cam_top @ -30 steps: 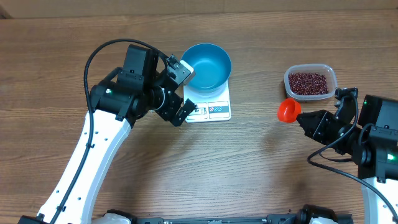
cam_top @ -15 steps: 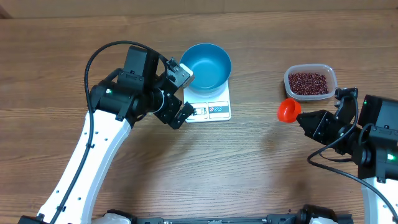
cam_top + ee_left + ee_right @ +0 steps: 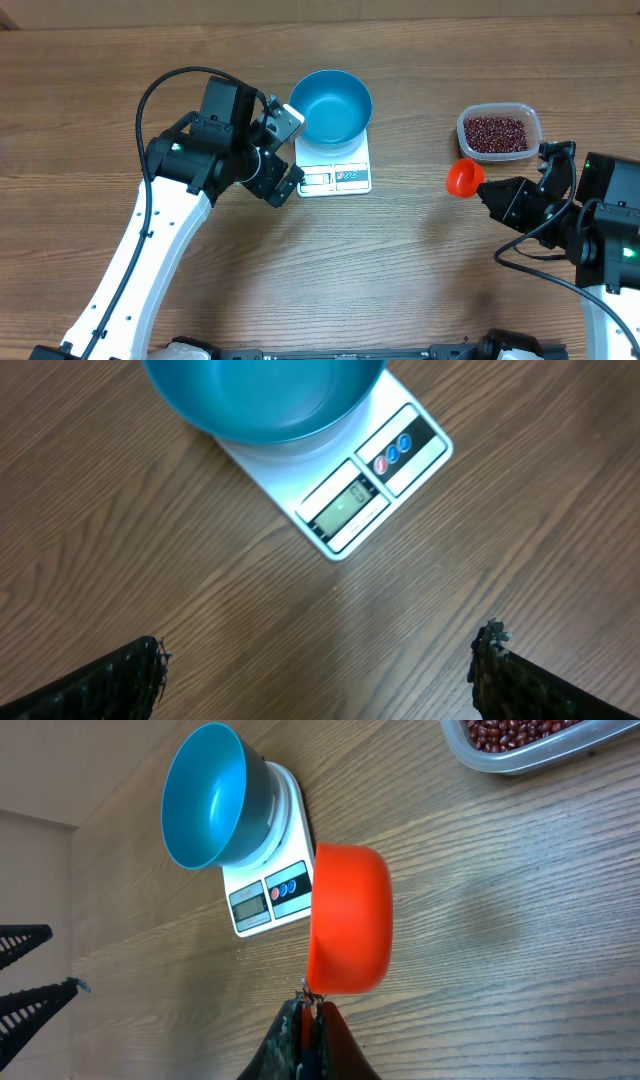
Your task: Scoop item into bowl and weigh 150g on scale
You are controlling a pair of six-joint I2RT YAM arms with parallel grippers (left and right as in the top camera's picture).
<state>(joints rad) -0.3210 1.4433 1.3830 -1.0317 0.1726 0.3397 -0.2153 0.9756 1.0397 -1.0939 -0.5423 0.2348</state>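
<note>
overhead, left to right: white left arm [image 3: 150,250] runs from the lower left up to centre-left, with a black cable [image 3: 150,95] looping over it. left gripper [image 3: 290,150] is at the left edge of the scale [image 3: 340,175], claw spread wide apart, nothing in it. its upper finger overlaps the left rim of the bowl [image 3: 335,105] in this view, and the lower finger is by the scale's lower left corner. touching or just above, cannot tell from here. in the left wrist view the two fingertips [image 3: 130,675] sit in the bottom corners with bare table [image 3: 300,600] between them. scale and bowl are at upper centre there, apart from both fingers.

the bowl is bright blue, upper centre of the overhead, standing on the far part of the white scale. display [image 3: 350,507] and buttons [image 3: 392,452] on the near strip are uncovered. digits too small to read.

right of the scale, wood tabletop runs across to the orange scoop [image 3: 463,178] at centre-right. the scoop is just below and left of the clear tub [image 3: 535,128], apart from it. the beans [image 3: 495,132], a dark red-brown heap, are in the tub at upper right.

right gripper [image 3: 492,192] has its claw pressed together on the scoop's thin handle, seen at bottom centre of the right wrist view. the scoop cup is on its side there, outer wall to the camera, and its left edge overlaps the scale's right edge in that picture. right arm [image 3: 600,230] is at the lower right edge.
</note>
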